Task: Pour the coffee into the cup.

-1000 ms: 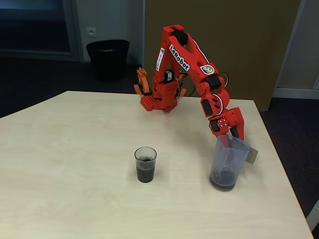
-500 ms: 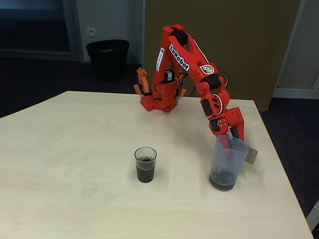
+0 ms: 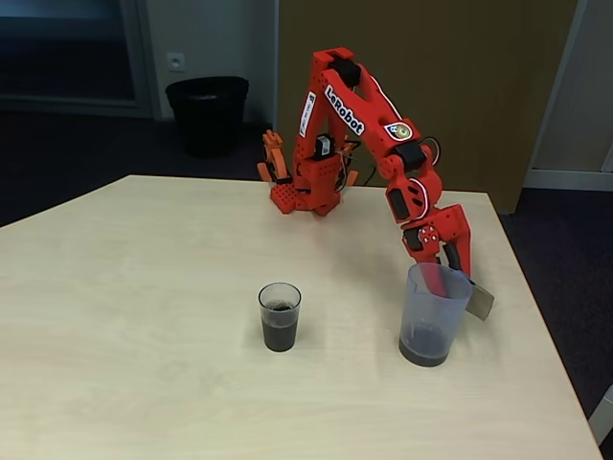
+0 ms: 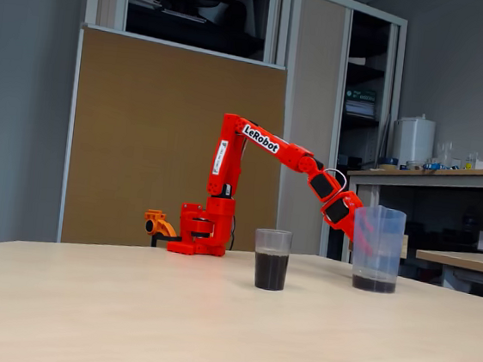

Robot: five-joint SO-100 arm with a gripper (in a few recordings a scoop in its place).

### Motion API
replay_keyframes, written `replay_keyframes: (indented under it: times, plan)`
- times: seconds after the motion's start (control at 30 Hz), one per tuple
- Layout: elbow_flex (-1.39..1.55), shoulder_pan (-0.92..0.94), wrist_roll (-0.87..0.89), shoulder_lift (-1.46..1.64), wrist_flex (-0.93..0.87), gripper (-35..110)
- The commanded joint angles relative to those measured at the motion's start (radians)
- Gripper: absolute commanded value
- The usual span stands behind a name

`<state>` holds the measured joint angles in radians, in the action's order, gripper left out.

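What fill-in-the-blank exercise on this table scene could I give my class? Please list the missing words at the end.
1. The small clear plastic cup holds liquid coloured dark ____.
2. In both fixed views, the tall translucent greyish jug stands to the ____ of the cup.
3. The arm reaching down to the jug's handle side is coloured ____.
4. The jug's bottom rests on the pale wooden ____.

Missing words: brown; right; red; table

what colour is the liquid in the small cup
Dark brown, almost black coffee fills roughly half the clear cup; it shows best in a fixed view from the side.
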<state>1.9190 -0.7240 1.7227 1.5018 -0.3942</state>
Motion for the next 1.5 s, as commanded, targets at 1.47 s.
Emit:
replay_keyframes:
  times: [1.47]
  plan:
    - [0.201, 0.058, 0.021, 0.393, -0.071, 11]
